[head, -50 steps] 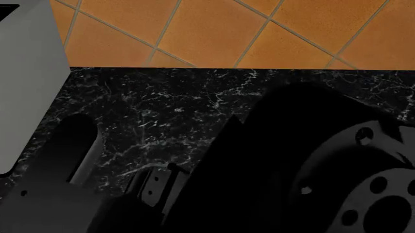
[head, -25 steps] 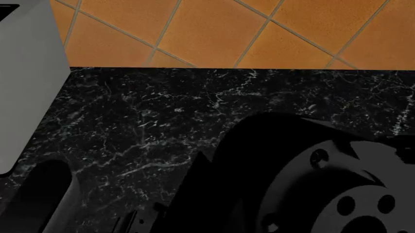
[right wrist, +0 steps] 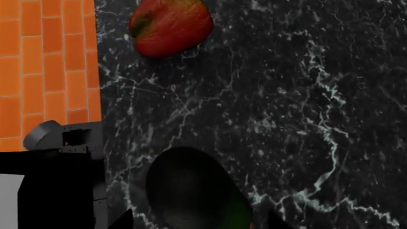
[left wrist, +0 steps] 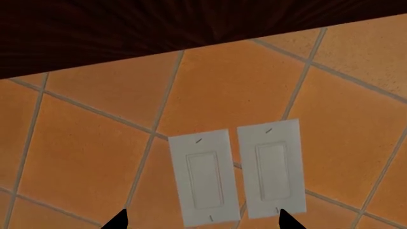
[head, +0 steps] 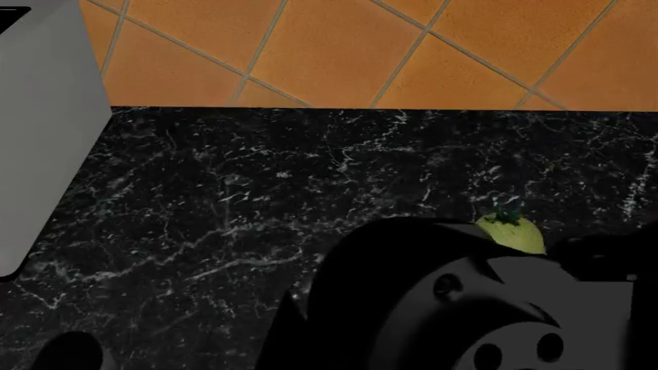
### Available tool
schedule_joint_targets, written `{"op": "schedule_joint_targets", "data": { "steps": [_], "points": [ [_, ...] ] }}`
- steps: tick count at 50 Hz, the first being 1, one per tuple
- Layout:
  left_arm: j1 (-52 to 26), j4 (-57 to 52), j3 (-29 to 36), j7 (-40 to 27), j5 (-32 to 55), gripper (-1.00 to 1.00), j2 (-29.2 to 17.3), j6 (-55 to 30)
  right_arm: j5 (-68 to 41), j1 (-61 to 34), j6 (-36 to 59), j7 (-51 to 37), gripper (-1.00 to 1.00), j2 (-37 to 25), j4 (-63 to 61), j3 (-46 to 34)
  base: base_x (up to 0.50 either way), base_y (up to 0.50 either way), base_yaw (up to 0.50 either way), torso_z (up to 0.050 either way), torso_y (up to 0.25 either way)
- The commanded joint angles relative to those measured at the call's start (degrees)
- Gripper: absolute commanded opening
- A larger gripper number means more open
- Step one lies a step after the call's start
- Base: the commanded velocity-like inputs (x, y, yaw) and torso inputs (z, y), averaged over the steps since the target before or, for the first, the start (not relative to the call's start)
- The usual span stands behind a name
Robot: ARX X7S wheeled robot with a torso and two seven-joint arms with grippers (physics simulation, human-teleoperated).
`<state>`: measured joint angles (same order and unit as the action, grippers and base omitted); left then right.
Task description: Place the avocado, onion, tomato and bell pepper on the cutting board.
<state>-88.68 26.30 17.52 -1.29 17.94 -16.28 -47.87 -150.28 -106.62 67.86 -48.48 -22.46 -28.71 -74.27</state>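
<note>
Sliding down and toward the near edge of the head view, the big black right arm (head: 432,301) has uncovered a patch of countertop (head: 226,193) it was hiding, and the tomato (head: 510,229) now peeks out just behind it, pale yellow-green with its dark leafy star on top. That gives the task a visible target on the dark marble, though only its upper part shows.

From the right wrist camera, the right gripper (right wrist: 190,217) hangs over the counter with the avocado (right wrist: 190,191) directly ahead of it, lying between the 2 black fingertips that poke in at the frame edge. The jaws stand spread apart; whether they touch the fruit I can't quite tell, since the contact is cut off. The bell pepper (right wrist: 170,26) lies well apart from it, near where marble meets orange tile.

The left gripper (left wrist: 202,220) points at the tiled wall (2 white switch plates (left wrist: 235,174) fill its view), its tips spread wide and holding nothing.

No cutting board and no onion appear in any view, so I'd judge nothing is placed yet
</note>
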Motion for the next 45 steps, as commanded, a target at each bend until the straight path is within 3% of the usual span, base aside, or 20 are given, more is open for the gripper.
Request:
{"op": "schedule_joint_targets", "data": {
  "steps": [1,45],
  "points": [
    [0.2,0.2,-1.6,1.3,-0.8,1.00,1.0,0.0,2.9,1.2,2.4,2.9,1.00,1.7,0.9,1.5,0.00,0.00,0.00,0.000,0.000],
    [2.0,0.1,-1.2,0.7,-0.3,1.00,0.7,1.1,17.7,16.1,7.9,11.6,1.00,2.6,3.8,5.2,0.00,0.00,0.00,0.000,0.000]
  ]
}}
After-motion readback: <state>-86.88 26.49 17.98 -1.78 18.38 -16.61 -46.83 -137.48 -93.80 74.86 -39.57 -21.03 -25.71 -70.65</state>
